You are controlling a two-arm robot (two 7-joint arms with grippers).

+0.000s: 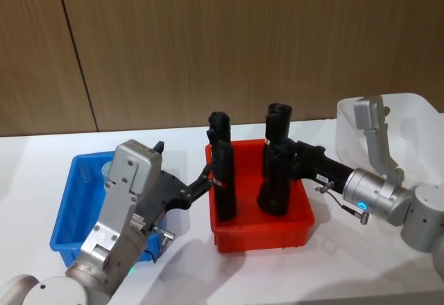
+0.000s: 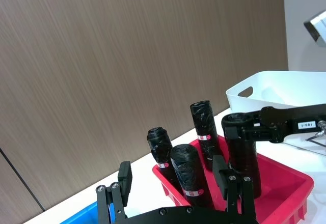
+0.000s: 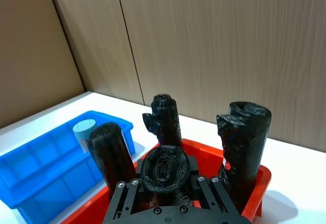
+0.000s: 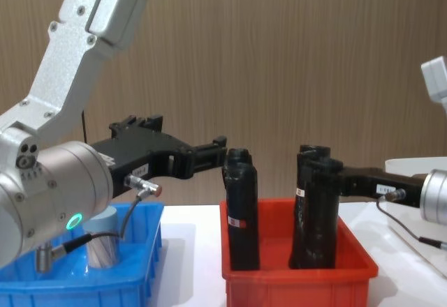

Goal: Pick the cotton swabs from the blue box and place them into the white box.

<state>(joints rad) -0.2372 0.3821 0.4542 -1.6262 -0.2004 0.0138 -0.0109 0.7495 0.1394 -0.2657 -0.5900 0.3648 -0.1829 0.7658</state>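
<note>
Left hand [image 1: 203, 178]: black fingers spread, nothing between them; it hangs above the gap between the blue box and the red bin, its tips just beside the nearest left roll.
Right hand [image 1: 277, 159]: reaches in from the right over the red bin, fingers pinching a black roll [image 1: 275, 180] near its upper half; in the right wrist view the roll's crumpled top sits between the fingers.
Blue box [image 1: 69, 211]: shallow tray on the table [image 1: 277, 277], left of the red bin, partly covered by the left arm.
Cotton swabs [image 4: 103, 245]: one clear tub with a pale lid stands upright inside the blue box, also seen at its far end in the right wrist view [image 3: 87, 132].
Red bin [image 1: 267, 239]: centre of the table, holding upright black rolls, among them one on the left side [image 1: 223, 173].
White box [image 1: 409, 121]: far right on the table, well apart from the blue box, behind the right arm.
Backdrop: brown wood-grain wall panels [image 1: 208, 41].
</note>
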